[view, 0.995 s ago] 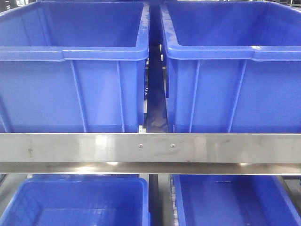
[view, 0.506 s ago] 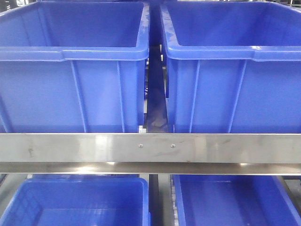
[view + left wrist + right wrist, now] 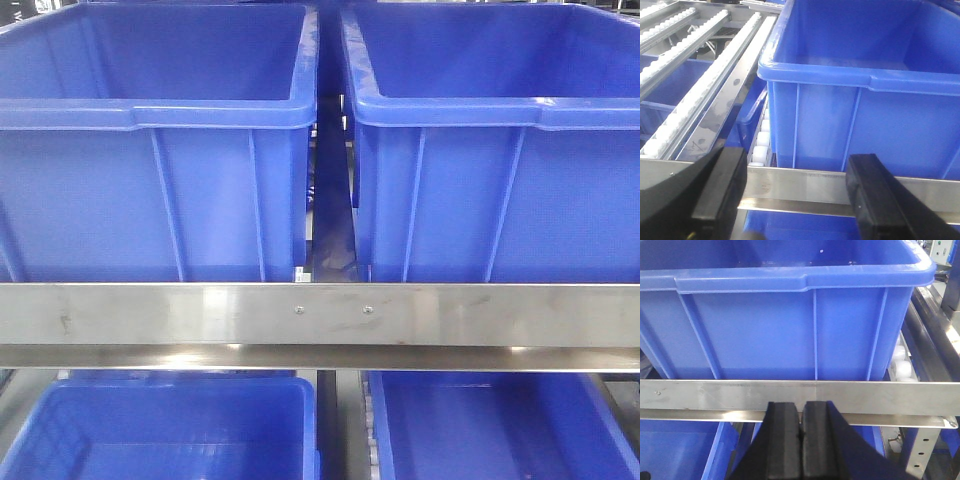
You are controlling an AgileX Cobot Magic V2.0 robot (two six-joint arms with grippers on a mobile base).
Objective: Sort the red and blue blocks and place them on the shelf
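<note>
The brushed stainless-steel shelf rack (image 3: 150, 315) fills the front-facing view; its flat horizontal front rail runs edge to edge, dull grey and lightly smudged, with two small screws (image 3: 298, 310) set close together near its middle; a narrower bright lip lies just beneath the rail. Above the rail stand two large blue plastic bins, the left-hand upper bin (image 3: 150, 190) and the right-hand upper bin (image 3: 500, 190), ribbed on their fronts, rolled at their rims, a dark narrow gap between them directly over the screws; below the rail the open tops of two more blue plastic bins (image 3: 170, 430) show side by side. In the left wrist view white plastic roller tracks (image 3: 695, 80) in steel channels run back from the rail, beside the bin. Neither the small red cube nor the small blue cube shows in any view, so where they lie cannot be told. The black left gripper (image 3: 797, 195) hangs in front of the rail with its fingers spread wide and nothing between them; the black right gripper (image 3: 801, 440) sits just below the rail, its two pads pressed together, with nothing seen between them.
</note>
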